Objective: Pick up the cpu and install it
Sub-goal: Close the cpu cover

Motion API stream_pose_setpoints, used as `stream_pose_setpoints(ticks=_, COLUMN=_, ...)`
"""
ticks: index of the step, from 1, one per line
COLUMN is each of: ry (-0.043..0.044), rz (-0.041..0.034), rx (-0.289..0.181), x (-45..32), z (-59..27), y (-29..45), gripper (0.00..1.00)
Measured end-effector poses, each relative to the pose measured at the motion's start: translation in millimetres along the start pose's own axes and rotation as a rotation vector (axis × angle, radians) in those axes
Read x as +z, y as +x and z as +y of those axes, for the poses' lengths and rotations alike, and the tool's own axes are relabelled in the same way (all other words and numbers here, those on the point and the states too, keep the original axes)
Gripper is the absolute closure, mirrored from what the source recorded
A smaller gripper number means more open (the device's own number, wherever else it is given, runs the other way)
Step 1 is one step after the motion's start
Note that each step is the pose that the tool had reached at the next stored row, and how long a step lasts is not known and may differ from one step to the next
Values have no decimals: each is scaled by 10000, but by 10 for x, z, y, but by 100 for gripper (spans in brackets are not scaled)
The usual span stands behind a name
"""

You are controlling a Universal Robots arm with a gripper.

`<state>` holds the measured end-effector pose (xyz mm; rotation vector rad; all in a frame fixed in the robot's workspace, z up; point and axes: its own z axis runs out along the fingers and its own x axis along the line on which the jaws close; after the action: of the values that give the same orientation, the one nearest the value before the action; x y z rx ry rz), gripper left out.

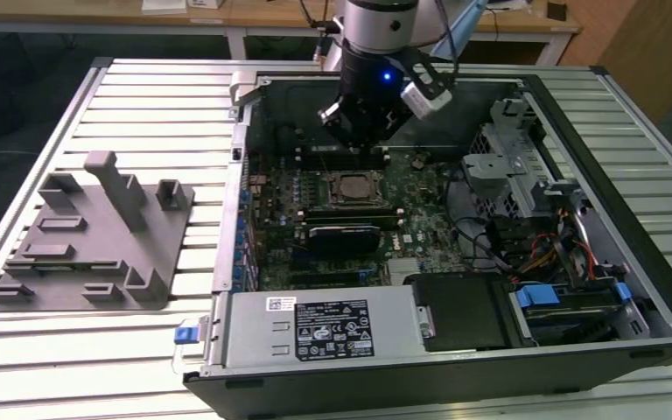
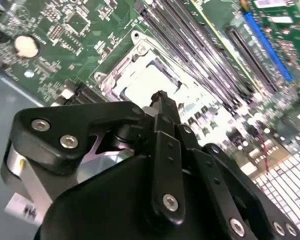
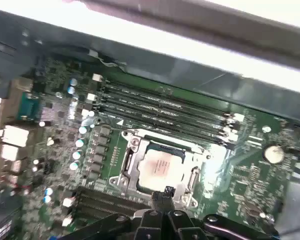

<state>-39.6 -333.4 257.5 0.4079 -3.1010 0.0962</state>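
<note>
The cpu point(image 3: 160, 167), a flat square chip with a silvery top, lies inside the metal-framed socket point(image 3: 129, 165) on the green motherboard; it is also seen in the exterior view point(image 1: 353, 185) and in the second wrist view point(image 2: 149, 82). My gripper point(image 1: 360, 140) hangs a little above the board at the socket's far side. In both wrist views its black fingers point(image 2: 162, 120) meet at the tip, shut with nothing between them point(image 3: 166, 192), and they stand just off the cpu's edge.
Black memory slots point(image 3: 160, 110) run beside the socket. The open computer case point(image 1: 242, 114) walls the board in, with a drive cage point(image 1: 511, 157), cables point(image 1: 535, 254) and a power supply point(image 1: 325, 328). A gray plastic holder block point(image 1: 91, 236) lies on the slatted table at the exterior view's left.
</note>
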Motion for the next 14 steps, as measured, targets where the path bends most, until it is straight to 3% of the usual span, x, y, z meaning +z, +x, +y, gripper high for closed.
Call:
stream_pose_setpoints(ticks=1, ry=5, rz=-19, rx=0, x=-150, z=-9, y=3, gripper=89)
stream_pose_setpoints(ticks=14, ry=10, rz=-38, rx=2, x=-242, z=-15, y=5, gripper=89)
